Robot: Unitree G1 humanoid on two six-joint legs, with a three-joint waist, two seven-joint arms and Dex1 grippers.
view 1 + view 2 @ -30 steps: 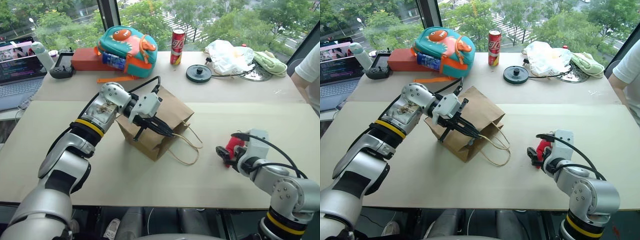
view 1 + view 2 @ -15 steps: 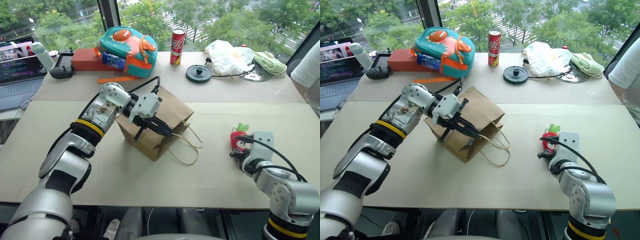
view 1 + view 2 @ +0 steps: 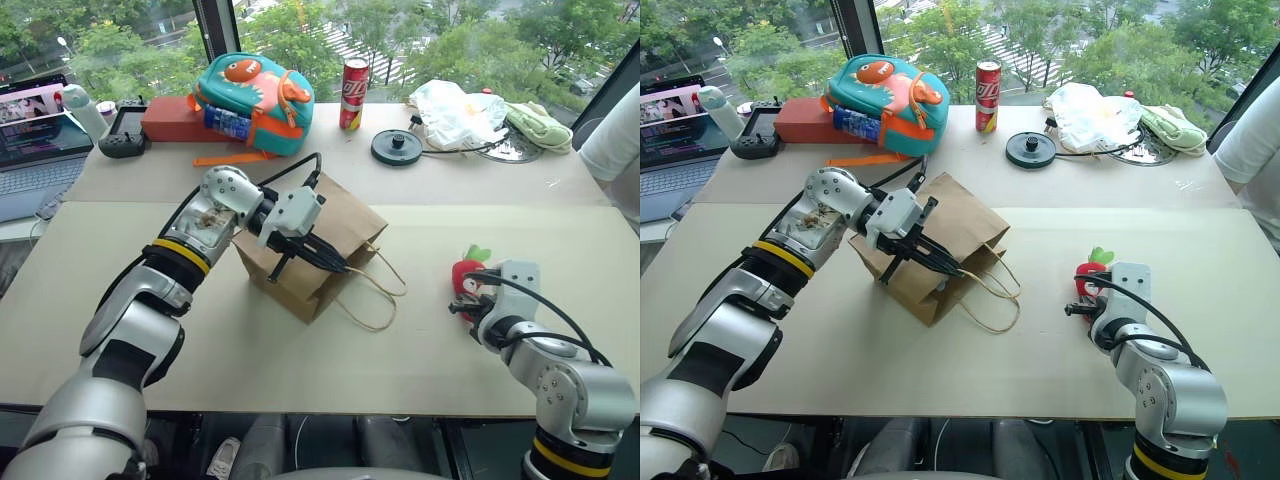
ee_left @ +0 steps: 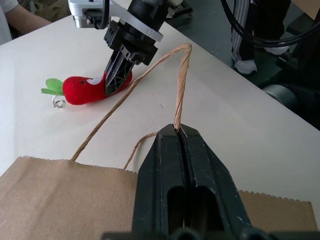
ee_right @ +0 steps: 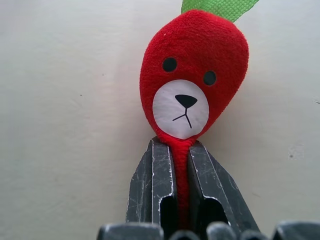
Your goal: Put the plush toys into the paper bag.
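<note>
Wrist views: right pincer [image 5: 181, 165] clamped on red plush toy's [image 5: 192, 75] thin tail; left pincer [image 4: 178, 132] pinches brown paper bag's [image 3: 305, 250] cord handle [image 4: 181, 85]. Lift toy gently, keep bag mouth raised.

We have 2 silver-grey arms with rounded joint housings, each ringed by a yellow and black band. White wrist blocks trail black cables. Each gripper, left [image 3: 322, 256] and right [image 5: 182, 176], ends in 2 scuffed black fingers
</note>
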